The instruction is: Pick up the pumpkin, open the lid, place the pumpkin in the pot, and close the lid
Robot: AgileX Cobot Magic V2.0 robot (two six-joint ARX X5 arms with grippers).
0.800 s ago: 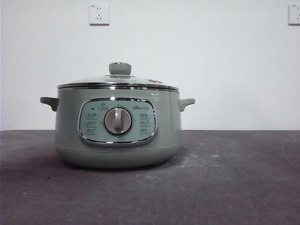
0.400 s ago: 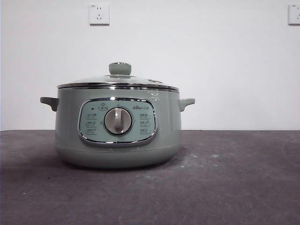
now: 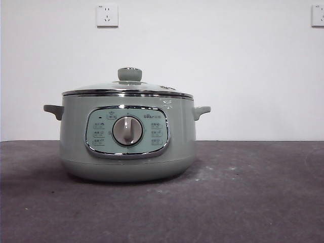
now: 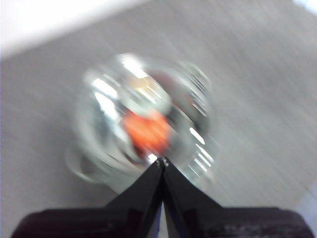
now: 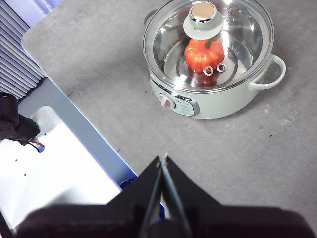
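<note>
Pumpkin [image 5: 202, 55] sits inside pot [image 3: 126, 134], lid [image 3: 127, 86] seated on rim.

Dark grey table [image 3: 253, 202], the pot [image 3: 126, 136] standing directly on it, faint pale specks nearby

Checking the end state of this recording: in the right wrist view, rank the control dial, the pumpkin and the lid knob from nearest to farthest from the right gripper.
From the right gripper, shut and clear of the pot:
1. Control dial, on the pot's near wall.
2. Pumpkin, inside, seen through the lid.
3. Lid knob, on top; close to the pumpkin.
</note>
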